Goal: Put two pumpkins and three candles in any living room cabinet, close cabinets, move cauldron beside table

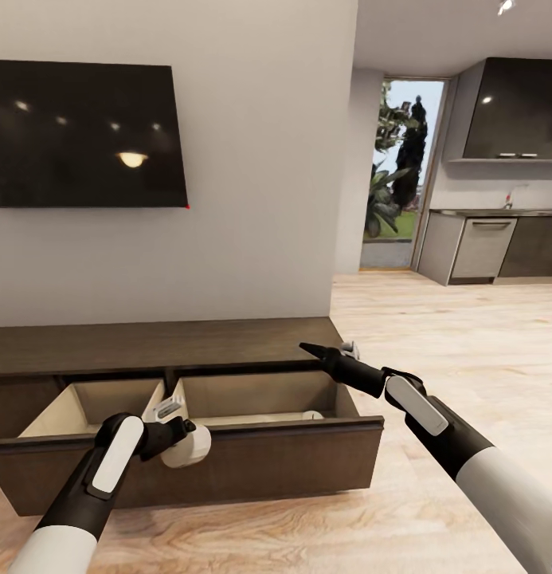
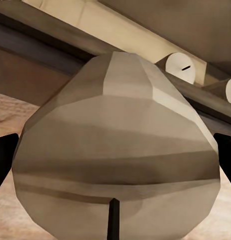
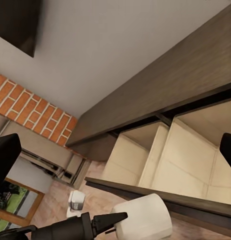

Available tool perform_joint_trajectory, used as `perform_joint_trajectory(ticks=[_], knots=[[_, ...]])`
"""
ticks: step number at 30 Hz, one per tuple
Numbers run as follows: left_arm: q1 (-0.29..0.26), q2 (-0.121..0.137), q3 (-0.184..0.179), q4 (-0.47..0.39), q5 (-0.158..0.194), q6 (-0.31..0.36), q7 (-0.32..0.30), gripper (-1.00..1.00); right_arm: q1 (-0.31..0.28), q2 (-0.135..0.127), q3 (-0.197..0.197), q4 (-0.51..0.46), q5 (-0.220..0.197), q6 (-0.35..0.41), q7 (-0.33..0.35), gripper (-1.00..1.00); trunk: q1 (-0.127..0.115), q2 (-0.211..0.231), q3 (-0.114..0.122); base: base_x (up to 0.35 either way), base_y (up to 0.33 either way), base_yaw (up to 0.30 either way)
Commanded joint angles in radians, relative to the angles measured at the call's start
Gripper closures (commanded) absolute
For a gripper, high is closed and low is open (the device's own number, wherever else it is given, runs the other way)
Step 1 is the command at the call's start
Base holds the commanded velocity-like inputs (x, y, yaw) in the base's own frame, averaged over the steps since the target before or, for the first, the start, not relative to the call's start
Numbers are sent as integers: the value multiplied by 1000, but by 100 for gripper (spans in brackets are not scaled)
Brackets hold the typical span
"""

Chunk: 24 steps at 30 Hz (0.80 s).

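The cabinet runs along the wall, and its two pale-wood drawers are pulled out. My left gripper is shut on a beige candle and holds it just in front of the dark drawer front. The same candle appears in the right wrist view, below the drawer's edge. Two more candles lie inside the drawer, and one of them peeks over its front. My right gripper hovers open above the right drawer's back corner, its fingers spread wide. Pumpkins and cauldron are out of view.
A black television hangs on the wall above the cabinet. Wooden floor stretches to the right toward a kitchen and a glass door. A brick wall stands past the cabinet's far end.
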Motion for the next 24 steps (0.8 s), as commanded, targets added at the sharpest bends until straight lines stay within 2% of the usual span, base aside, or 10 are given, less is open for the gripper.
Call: perform_joint_trajectory(ticks=[1, 22, 24], knots=[[-1, 0, 0, -1, 11, 2, 10, 100, -1, -1, 2, 0, -5, 1, 1, -100, 0, 0, -1, 64, 0, 0], [-1, 1, 0, -2, 11, 2, 10, 100, -1, -1, 2, 0, -5, 2, 2, -100, 0, 0, -1, 21, 0, 0], [-1, 1, 0, -3, 11, 2, 10, 100, -2, -1, 2, 0, -5, 2, 2, -100, -1, 0, 7, 0, 0, 0]])
